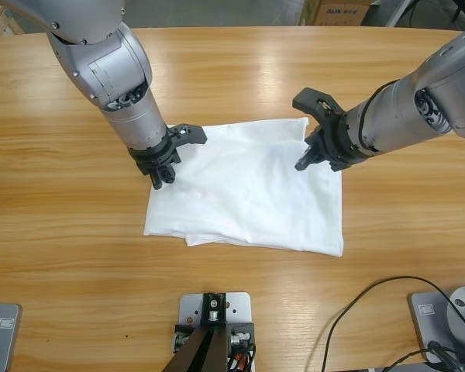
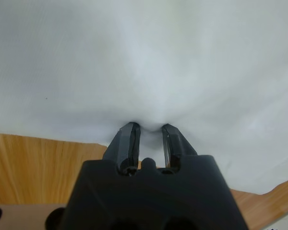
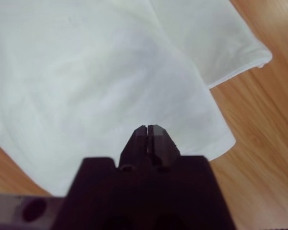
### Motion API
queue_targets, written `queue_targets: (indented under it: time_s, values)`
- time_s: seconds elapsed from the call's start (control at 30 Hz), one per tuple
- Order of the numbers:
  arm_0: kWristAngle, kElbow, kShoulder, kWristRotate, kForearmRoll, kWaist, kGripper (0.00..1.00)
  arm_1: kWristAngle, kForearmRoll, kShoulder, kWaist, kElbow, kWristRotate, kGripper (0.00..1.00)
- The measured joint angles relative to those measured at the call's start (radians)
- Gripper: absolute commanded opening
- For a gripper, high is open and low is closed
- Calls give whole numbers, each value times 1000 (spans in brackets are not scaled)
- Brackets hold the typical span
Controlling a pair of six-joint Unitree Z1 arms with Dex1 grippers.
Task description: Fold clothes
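We see the wooden tabletop [image 1: 240,70] carrying a white T-shirt [image 1: 248,194], already folded into a rough rectangle near the middle, its long axis running across the tabletop between the two arms. The left arm enters from the upper left and the right arm from the right edge; each stands at its own end of the T-shirt, but the left is nearer. We judge that the coming fold turns on this: the cloth lies inward from both end effectors, toward the middle. The left end effector [image 1: 164,172] meets the T-shirt's left edge; its jaws stand slightly apart, tips pressed into the cloth, which puckers around them. The right end effector [image 1: 304,161] sits over the upper right corner, jaws pressed together; no cloth is pinched between them.
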Motion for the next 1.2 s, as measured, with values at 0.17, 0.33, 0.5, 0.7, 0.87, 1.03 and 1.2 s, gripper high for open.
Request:
queue_targets:
  time_s: [0.17, 0.33, 0.5, 0.7, 0.87, 1.03, 1.2]
  values:
    - [1, 45, -22, -12, -3, 27, 185, -2, 0, 5, 34, 18, 41, 0]
    - [8, 80, -41, -17, -3, 42, 184, -25, -7, -1, 179, 37, 150, 0]
    - [9, 86, -45, -21, -3, 42, 186, -39, -59, -27, 294, 49, 229, 0]
    - [9, 87, -47, -25, -4, 42, 186, -39, -194, 0, 328, 126, 257, 0]
    - [9, 88, -48, -25, -4, 42, 184, -31, -293, 80, 328, 185, 289, 0]
    - [10, 89, -48, -25, -4, 42, 186, -30, -273, 75, 328, 212, 328, 0]
    - [10, 89, -48, -25, -4, 42, 203, -38, -222, 52, 329, 221, 352, 0]
